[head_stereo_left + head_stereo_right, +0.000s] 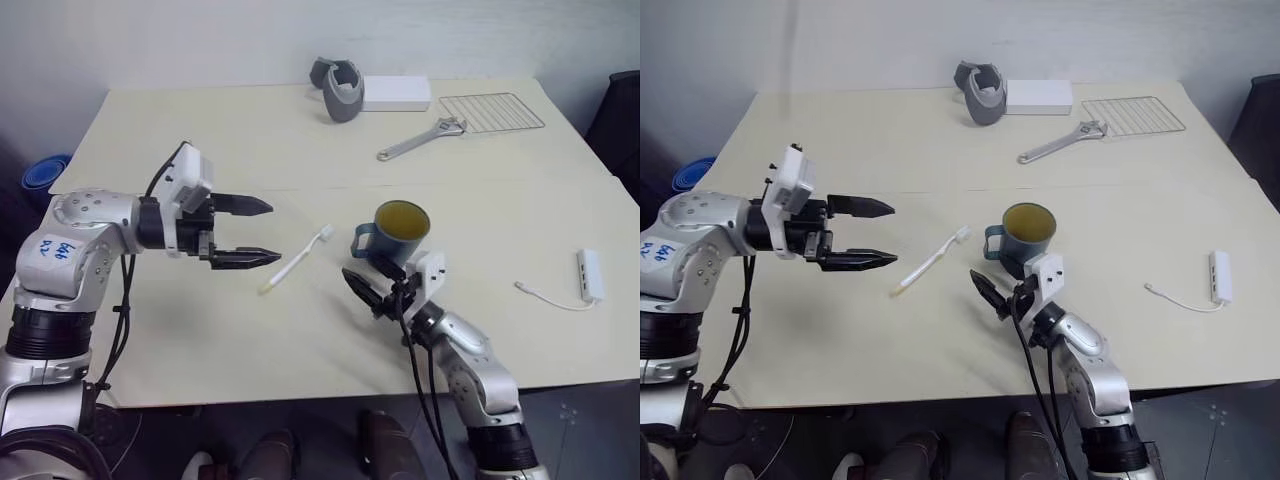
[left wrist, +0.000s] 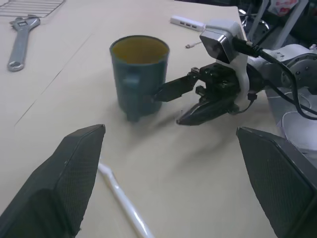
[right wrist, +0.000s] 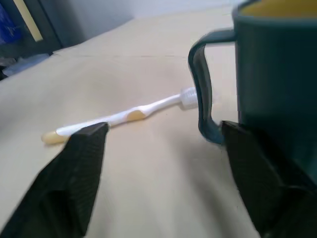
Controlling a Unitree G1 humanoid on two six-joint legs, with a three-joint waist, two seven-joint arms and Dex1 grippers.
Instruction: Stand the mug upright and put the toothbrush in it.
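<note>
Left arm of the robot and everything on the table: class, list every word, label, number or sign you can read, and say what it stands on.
Blue handwritten marks on a white sticker on the robot's left arm: too blurred to read.
Mug, toothbrush, wrench, white box, white adapter: no text visible.

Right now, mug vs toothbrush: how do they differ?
The mug stands upright, mouth up; the toothbrush lies flat. The mug is squat and teal with a yellow inside; the toothbrush is slim and white. The mug sits just ahead of the right claw; the toothbrush lies between both claws. Both rest on the table, unheld.
</note>
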